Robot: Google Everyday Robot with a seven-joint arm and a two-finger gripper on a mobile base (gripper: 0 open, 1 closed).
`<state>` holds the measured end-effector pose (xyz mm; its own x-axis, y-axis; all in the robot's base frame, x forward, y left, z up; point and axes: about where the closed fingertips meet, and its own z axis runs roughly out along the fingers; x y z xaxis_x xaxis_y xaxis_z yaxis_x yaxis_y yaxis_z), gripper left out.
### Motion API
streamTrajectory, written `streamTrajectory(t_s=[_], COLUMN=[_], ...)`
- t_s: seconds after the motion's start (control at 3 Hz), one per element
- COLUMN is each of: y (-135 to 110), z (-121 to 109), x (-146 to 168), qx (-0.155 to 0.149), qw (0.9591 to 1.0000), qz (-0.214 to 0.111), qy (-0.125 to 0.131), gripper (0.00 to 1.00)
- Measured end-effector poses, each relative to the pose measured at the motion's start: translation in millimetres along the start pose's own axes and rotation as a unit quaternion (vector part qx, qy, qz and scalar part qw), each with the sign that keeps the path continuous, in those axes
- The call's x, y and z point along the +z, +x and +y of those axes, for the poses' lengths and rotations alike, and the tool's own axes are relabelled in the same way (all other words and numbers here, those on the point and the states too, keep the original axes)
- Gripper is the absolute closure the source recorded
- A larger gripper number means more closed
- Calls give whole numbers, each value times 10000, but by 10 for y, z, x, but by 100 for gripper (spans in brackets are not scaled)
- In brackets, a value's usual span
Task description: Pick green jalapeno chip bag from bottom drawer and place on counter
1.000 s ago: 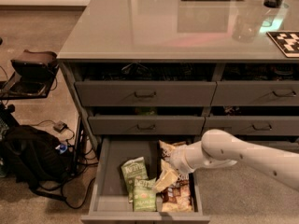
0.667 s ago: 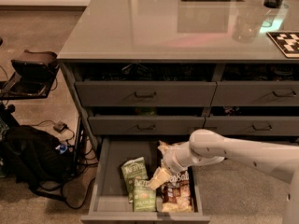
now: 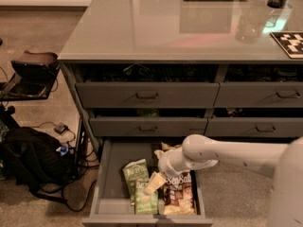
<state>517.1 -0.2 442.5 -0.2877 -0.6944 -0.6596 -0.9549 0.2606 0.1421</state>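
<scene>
The bottom drawer (image 3: 113, 193) is seen pulled open under the two handled drawers, with its grey floor bare on the left side. A darker green Kettle bag (image 3: 135, 170) is found next, lying towards the back of the drawer. The green jalapeno chip bag (image 3: 146, 201) is placed just in front of it, near the drawer's front edge, and the two bags appear to overlap or touch. Its long axis is judged to run front to back, nearly in line with the drawer's side walls.

The gripper (image 3: 156, 181) is held inside the drawer, just to the right of and slightly behind the pale bag's upper end. The bag is therefore to be sought to the left and towards the drawer front. The gripper is open.

A brown-and-white Sea Salt bag (image 3: 179, 189) is seen close on the right. The counter (image 3: 156, 27) is found well above.
</scene>
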Motion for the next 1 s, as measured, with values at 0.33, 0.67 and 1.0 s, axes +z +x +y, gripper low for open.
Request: streamTrajectory(t_s=[0.33,0.67,1.0], y=[149,377,565], z=[-104,-206,-214], x=[499,1004,1448], qx=[-66,-69,31], qw=[9997,9990,9992], qz=[204,362,345], qy=[82,237,189], gripper=[0,0,0])
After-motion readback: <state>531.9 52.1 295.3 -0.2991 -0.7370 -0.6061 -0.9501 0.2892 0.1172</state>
